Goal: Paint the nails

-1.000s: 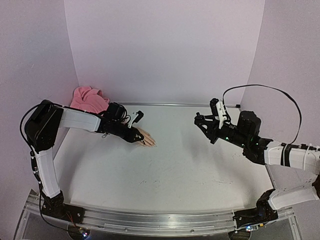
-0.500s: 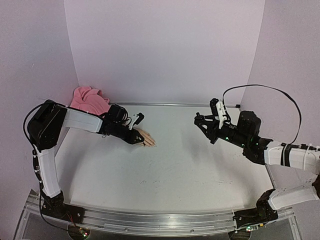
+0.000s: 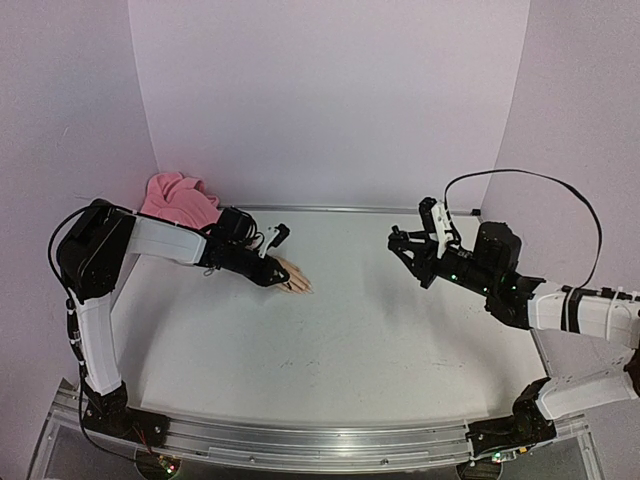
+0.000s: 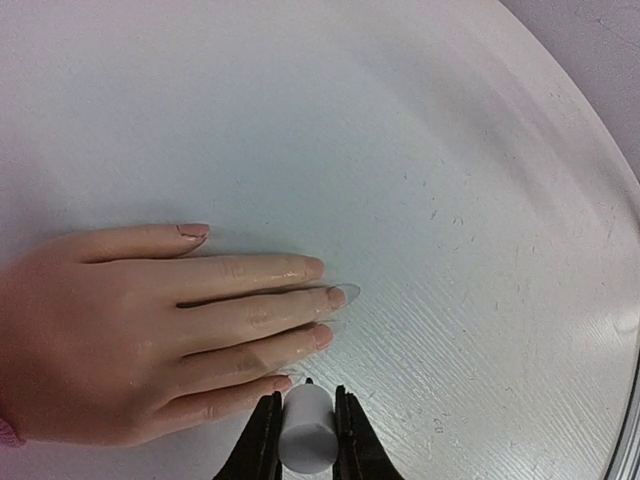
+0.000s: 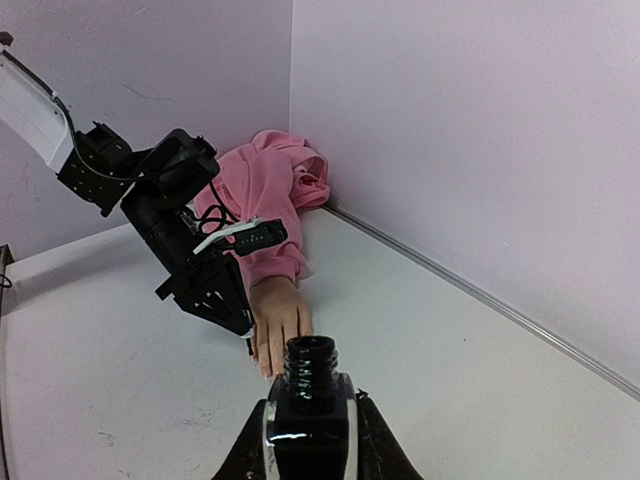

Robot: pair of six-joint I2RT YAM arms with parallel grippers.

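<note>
A small black bottle (image 5: 310, 372) is held upright in the right gripper (image 5: 310, 412), whose jaws are clamped against its sides. The neck is uncapped; what is inside cannot be made out, as glass and mouth are both dark. The bottle is carried above the table (image 3: 380, 340), well apart from the mannequin hand (image 3: 293, 277).

The mannequin hand is laid palm down on the table, fingers together and pointing toward the right arm, with a pink sleeve (image 3: 178, 197) bunched behind it in the far left corner. The left gripper (image 4: 306, 397) is closed tightly around a white cylinder (image 4: 305, 432). A small dark tip is seen at its far end, just beside the little finger.

The nails (image 4: 337, 295) are shown only by the left wrist view: pale pink on the thumb and fingers, with a longer clear tip on the middle finger. In the top view they are too small to tell. The bottle's mouth is seen only from the right wrist, which also shows the left arm bent low over the mannequin hand.
</note>
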